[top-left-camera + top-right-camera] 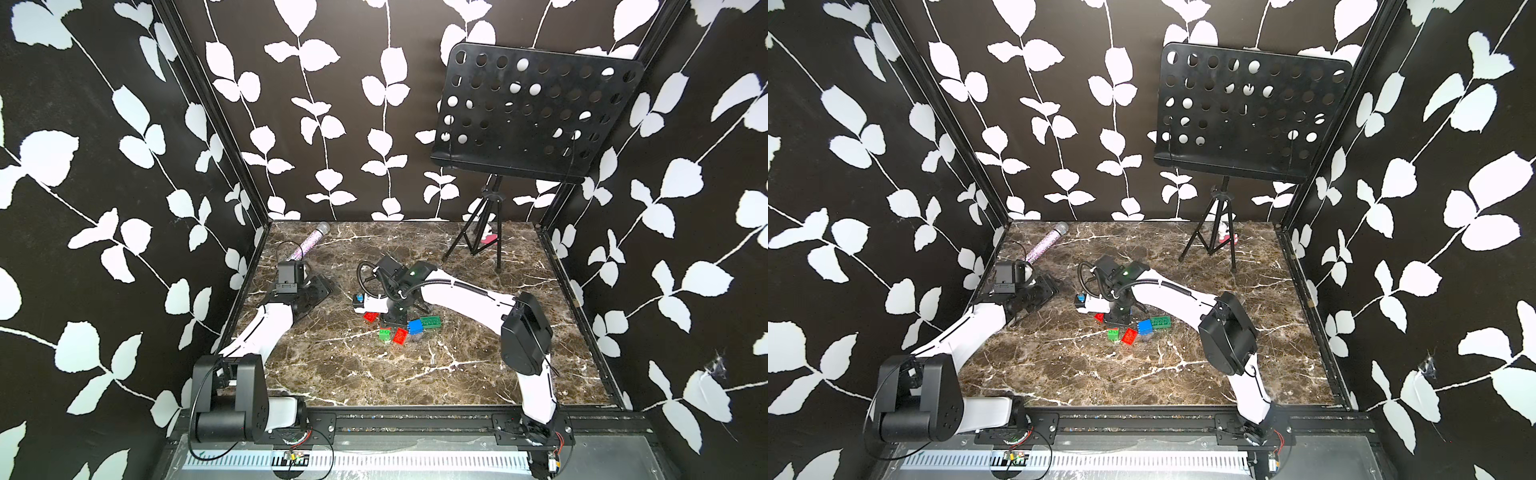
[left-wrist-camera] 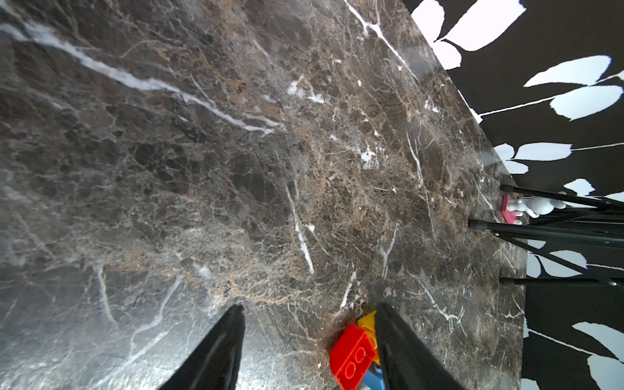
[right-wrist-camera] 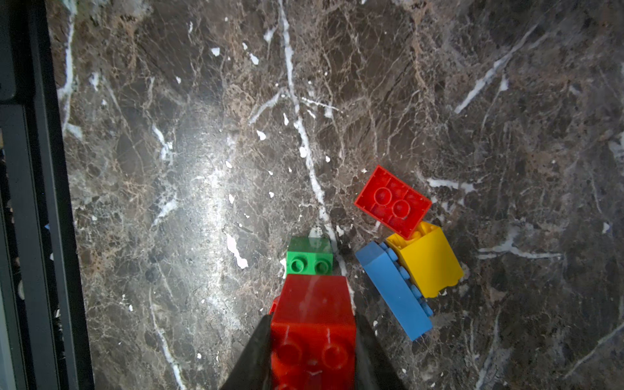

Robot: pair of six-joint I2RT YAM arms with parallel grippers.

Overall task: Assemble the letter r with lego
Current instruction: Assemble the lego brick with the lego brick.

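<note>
While the left gripper [image 2: 309,307] hangs with fingers well apart, nothing between them but table, a glittery lilac microphone [image 1: 309,245] lies behind it, back-left. Next right, a loose red plastic brick [image 3: 391,201] leans on a yellow plastic brick [image 3: 427,260] tipped on its side. A flat light blue plastic brick [image 3: 393,290] stands on edge, studs against the yellow. In both top views this trio is mostly hidden under the right arm [image 1: 457,291]. Then a light green studded brick [image 3: 309,258] sits hard against a second red brick [image 3: 312,297], above which the right gripper [image 3: 313,319] pinches another red studded brick by its sides, clear of the table, studs toward the wrist camera, near end cut off. Further right a blue brick [image 1: 414,327], and just beside it the long dark green brick [image 1: 430,322], studs up, long axis left-right. Back-right a black perforated music stand [image 1: 536,112], with a small white figurine [image 2: 535,204], blurry, at its legs. Brown white-veined marble tabletop [image 1: 374,374], black walls with white leaf print [image 1: 124,187]
</note>
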